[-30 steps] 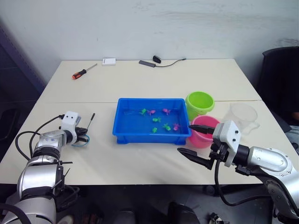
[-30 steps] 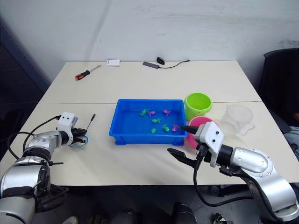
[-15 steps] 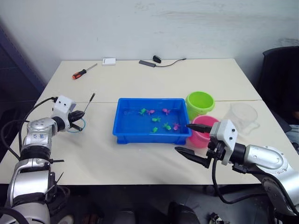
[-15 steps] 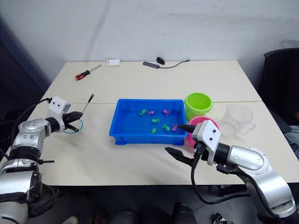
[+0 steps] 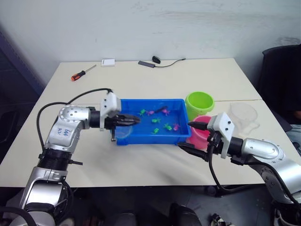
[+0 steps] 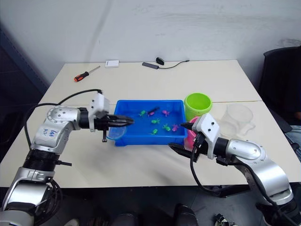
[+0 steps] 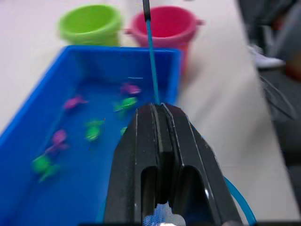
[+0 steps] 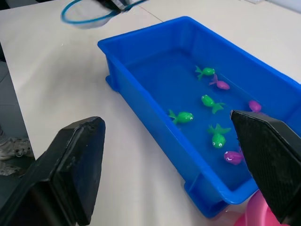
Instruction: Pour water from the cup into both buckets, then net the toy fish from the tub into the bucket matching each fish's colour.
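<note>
The blue tub [image 5: 150,100] sits mid-table with several green fish [image 5: 157,120] and pink fish [image 5: 176,126] in it. My left gripper [image 5: 135,120] hovers over the tub's left end, shut on the net's thin handle [image 7: 151,56]. That handle points across the tub toward the buckets, while the net's light blue hoop [image 5: 121,133] hangs by the tub's front-left corner. To the tub's right stand the lime green bucket [image 5: 200,103] and the pink bucket [image 5: 204,133]. My right gripper [image 5: 185,136] is open beside the tub's front-right corner, partly covering the pink bucket. The clear cup [image 5: 244,115] stands farther right.
An orange-handled screwdriver [image 5: 81,74], a small white box [image 5: 108,61] and a black cable with a dark device [image 5: 153,61] lie along the table's far edge. A black chair [image 5: 282,75] stands beyond the right side.
My left arm has carried the net up from the table's left side and swung it right, over the tub's left end. The right gripper stayed open and edged slightly toward the tub.
</note>
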